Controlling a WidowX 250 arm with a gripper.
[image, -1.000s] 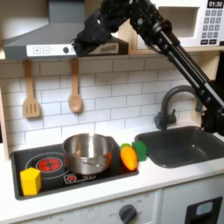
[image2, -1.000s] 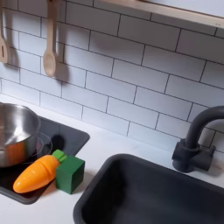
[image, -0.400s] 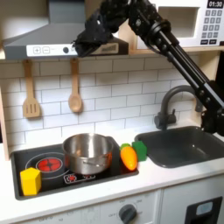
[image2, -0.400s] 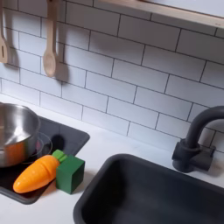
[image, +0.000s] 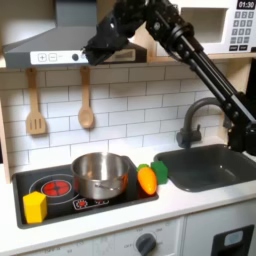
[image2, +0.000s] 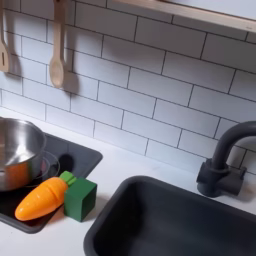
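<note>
We see the gripper (image: 100, 50) high in the upper middle of the first exterior view, up by the range hood (image: 45, 45), with the arm running down to the right edge of the frame. It hangs well above everything on the counter, and we cannot tell how far its fingers are parted or whether they hold anything, since they read as a dark blur.

Below it, at the lower middle of the first exterior view, the pot (image: 98, 174) stands on the stove (image: 60, 195). Just right of the pot lies the carrot (image: 148, 179), touching a green block (image: 160, 171). A yellow block (image: 35, 207) sits at the lower left, on the stove's front corner.

In the second exterior view the carrot (image2: 42, 198) lies at the lower left, tilted, its leafy end against the green block (image2: 81, 197), with the pot (image2: 18, 150) at the left edge. The sink (image2: 180, 225) fills the lower right, the faucet (image2: 224, 165) behind it. A wooden spatula and a wooden spoon hang on the tiles.
</note>
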